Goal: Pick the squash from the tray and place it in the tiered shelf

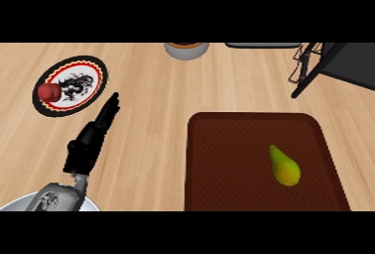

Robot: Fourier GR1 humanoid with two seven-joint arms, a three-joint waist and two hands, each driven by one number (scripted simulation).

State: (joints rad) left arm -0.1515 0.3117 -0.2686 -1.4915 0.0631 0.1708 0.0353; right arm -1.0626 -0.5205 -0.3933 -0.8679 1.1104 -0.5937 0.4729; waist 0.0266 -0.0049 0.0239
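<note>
One yellow-green tapered squash (283,166) lies untouched on the dark-brown ribbed tray (219,163), the left hand (92,139) at nine o'clock resting straight-fingered, holding nothing.

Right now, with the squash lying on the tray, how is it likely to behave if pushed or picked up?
The squash lies on its side on the brown tray; with its rounded body and tapered neck, a nudge would probably roll it in a curve. Its smooth, glossy-looking skin may slip in a grasp. It looks solid, so likely stiff. The left robot hand is open, away from it.
</note>
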